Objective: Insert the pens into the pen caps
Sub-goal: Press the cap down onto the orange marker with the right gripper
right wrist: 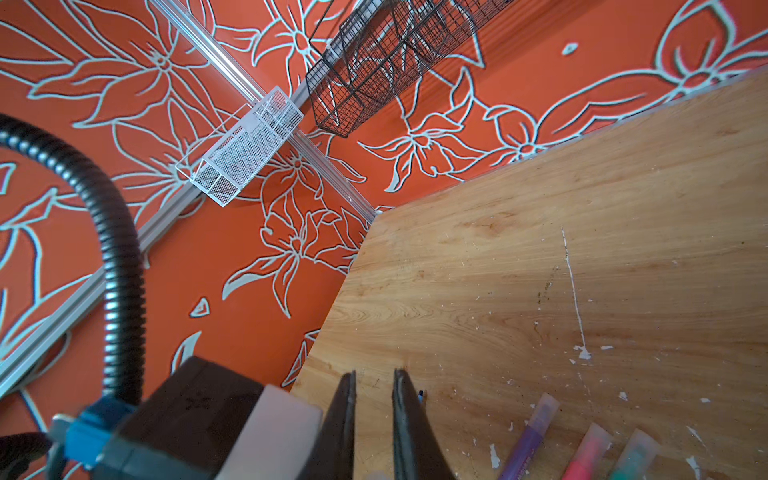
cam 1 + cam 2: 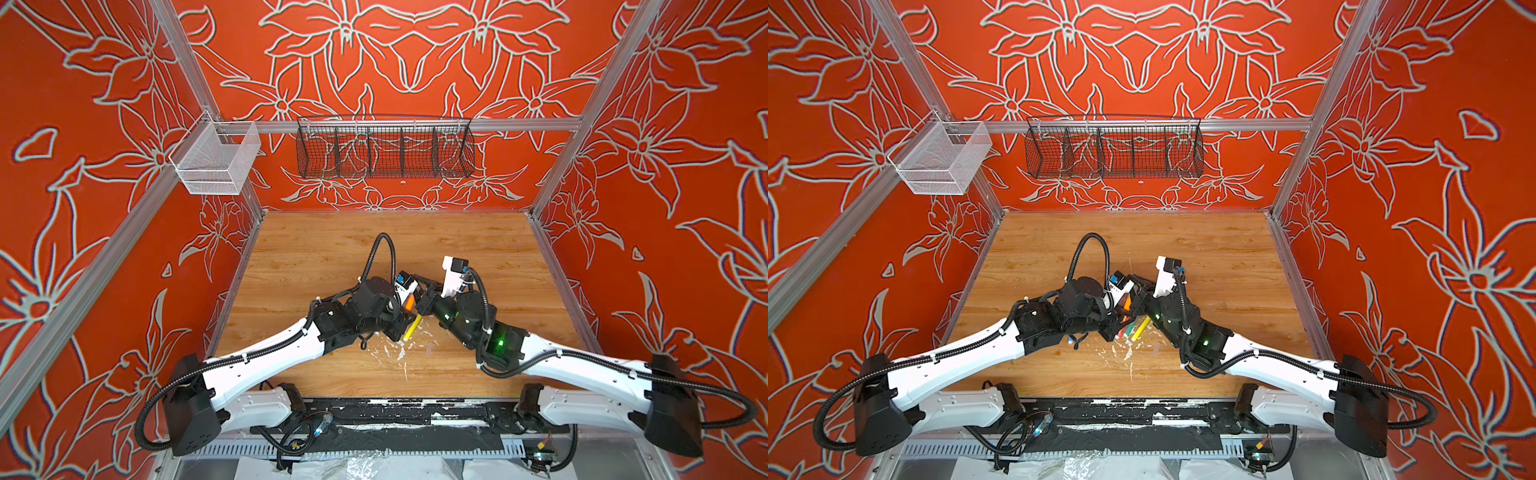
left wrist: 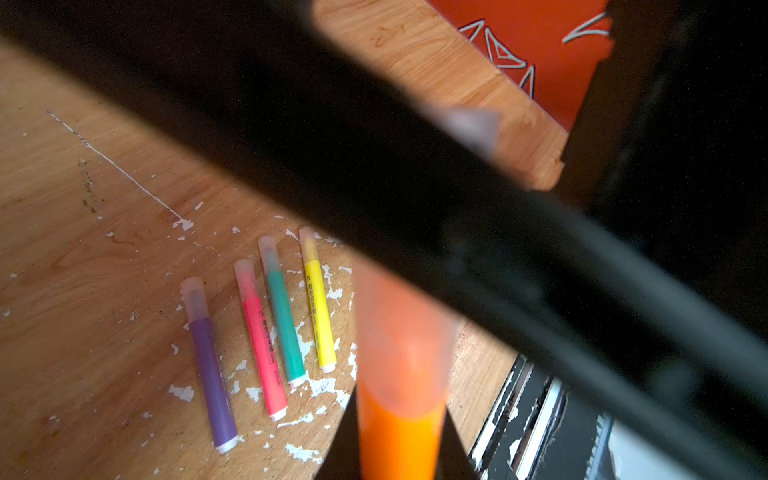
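Item: orange pen [image 3: 399, 440], a slim plastic marker, judged light and stiff. I am pinching it by the barrel in my left jaws and holding it raised over the tabletop [image 3: 83, 291]. Fitting: cap [image 3: 401, 332], frosted and thin-walled, sitting over the pen's far end. My right jaws are standing nearly together, and I am judging them to be gripping that cap's tip; a pale sliver is showing between them at the edge of the right wrist view. Handling: the smooth round plastic is likely to roll or slip under a loose pinch, and the cap may flex if squeezed hard. I am therefore rating mid-barrel the best hold for a pen and the closed end for a cap, with the push going straight along the axis. Stock lying side by side below, slightly apart, all capped: purple pen [image 3: 212, 374], pink pen [image 3: 264, 353], green pen [image 3: 286, 328], yellow pen [image 3: 319, 316]. Loose cap [image 2: 1156, 349]: faint, lying apart near my right arm, identity uncertain. Blue pen: I am not finding it. Markings: small dark print is running along the barrels, too blurred to read.
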